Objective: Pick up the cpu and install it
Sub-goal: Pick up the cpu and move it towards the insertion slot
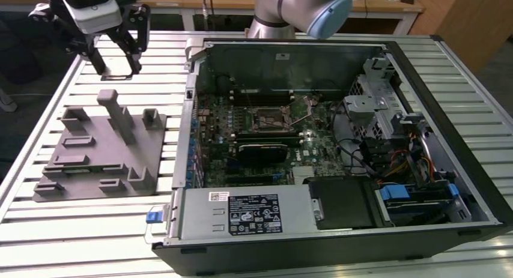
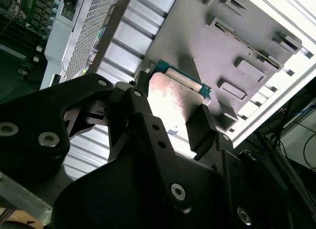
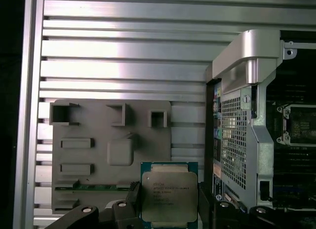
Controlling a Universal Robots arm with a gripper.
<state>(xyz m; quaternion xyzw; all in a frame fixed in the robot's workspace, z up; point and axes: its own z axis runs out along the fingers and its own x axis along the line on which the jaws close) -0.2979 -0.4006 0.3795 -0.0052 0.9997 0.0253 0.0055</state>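
Claw [image 1: 119, 71]: gripping cpu [image 3: 169, 195] at two opposite edges, hanging over open desk [image 1: 80, 230], clear of tray [image 1: 88, 170] and case [image 1: 337, 248].

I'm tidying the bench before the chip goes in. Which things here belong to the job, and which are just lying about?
Part of the job:
- the cpu, gripped in the hand
- the socket inside the open computer case

Just lying about:
- the grey tray
- the slatted table

Slatted metal table [image 1: 80, 230]; wooden desk [image 1: 232, 2] behind it; glare on slats.
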